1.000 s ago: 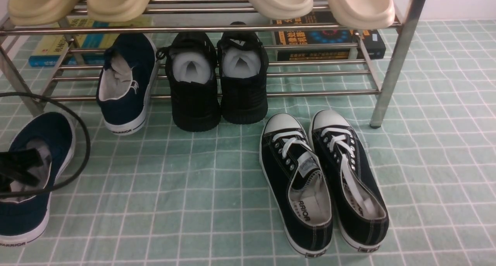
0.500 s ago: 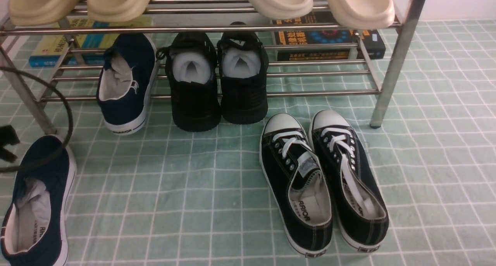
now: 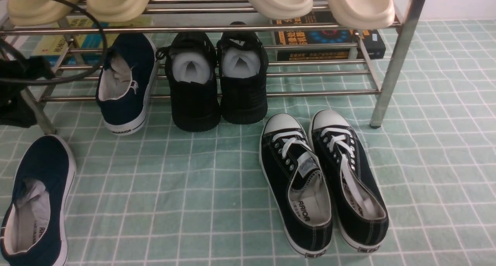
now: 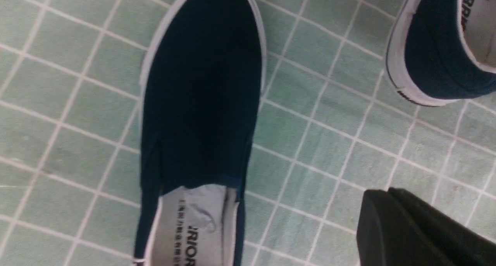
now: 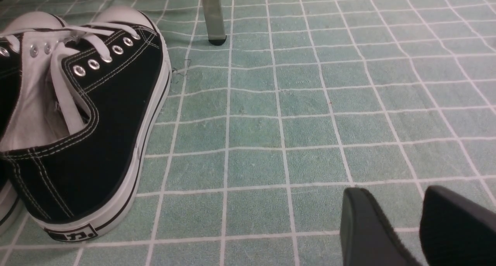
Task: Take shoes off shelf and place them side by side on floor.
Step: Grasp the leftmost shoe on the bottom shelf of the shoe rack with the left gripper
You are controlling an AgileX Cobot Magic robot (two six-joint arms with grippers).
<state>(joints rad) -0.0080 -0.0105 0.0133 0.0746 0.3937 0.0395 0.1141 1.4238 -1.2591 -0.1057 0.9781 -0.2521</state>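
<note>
Front view: one navy shoe (image 3: 126, 83) sits on the shelf's (image 3: 317, 92) lower tier beside the black shoes (image 3: 217, 83). The other navy shoe (image 3: 37, 204) lies on the floor (image 3: 193, 188) before the shelf's left leg.

Left wrist view: the left gripper (image 4: 383, 196) hangs near that shoe; it is shut.

Right wrist view: the right gripper (image 5: 391, 190) is spread and empty.
</note>
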